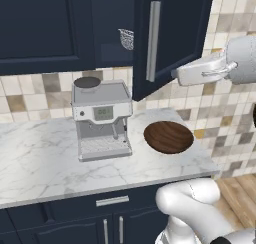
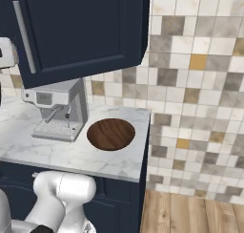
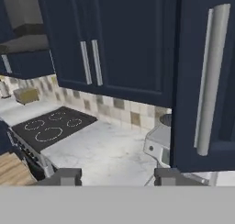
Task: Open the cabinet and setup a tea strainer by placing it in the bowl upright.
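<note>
The cabinet (image 1: 170, 33) door stood swung out over the table (image 1: 40, 158), its long silver handle (image 1: 153, 40) facing the arm. The gripper (image 3: 118, 176) hung just beside that handle, jaws apart and holding nothing, probably because the door was open far enough to let go. Inside the opening, the tea strainer (image 1: 127, 38) showed as a small mesh cup on the shelf, well above the bowl (image 1: 168, 136). The bowl sat bare on the table, just beside the coffee machine (image 1: 101, 119). The open door itself hung between the arm and the shelf, so reaching the strainer would likely mean going around its edge. A stove (image 3: 50, 128) lay farther along the table.
</note>
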### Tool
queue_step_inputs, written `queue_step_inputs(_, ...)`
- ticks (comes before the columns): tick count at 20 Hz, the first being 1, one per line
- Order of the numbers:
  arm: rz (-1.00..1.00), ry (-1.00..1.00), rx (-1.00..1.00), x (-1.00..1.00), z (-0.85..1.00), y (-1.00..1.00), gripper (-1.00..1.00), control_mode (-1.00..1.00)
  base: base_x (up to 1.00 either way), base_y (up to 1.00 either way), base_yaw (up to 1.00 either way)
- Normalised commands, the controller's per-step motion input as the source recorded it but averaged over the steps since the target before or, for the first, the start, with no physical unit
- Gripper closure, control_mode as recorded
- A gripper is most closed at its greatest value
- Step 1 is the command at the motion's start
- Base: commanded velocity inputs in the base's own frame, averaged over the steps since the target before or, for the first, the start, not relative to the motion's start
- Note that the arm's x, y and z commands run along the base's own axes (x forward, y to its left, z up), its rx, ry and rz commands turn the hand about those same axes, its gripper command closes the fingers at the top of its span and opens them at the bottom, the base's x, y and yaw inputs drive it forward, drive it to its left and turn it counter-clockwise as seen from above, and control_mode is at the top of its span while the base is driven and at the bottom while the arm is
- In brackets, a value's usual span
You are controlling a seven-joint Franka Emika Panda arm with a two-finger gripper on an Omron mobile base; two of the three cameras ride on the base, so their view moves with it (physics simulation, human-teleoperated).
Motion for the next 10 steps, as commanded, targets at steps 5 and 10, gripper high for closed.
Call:
queue_step_inputs(5,-0.24,0.11,-0.37,-0.13,0.07,0.59,-1.00,-1.00,0.00,0.00,0.00)
queue_step_inputs(10,-0.17,0.10,-0.59,0.03,-0.01,0.70,-1.00,-1.00,0.00,0.00,0.00)
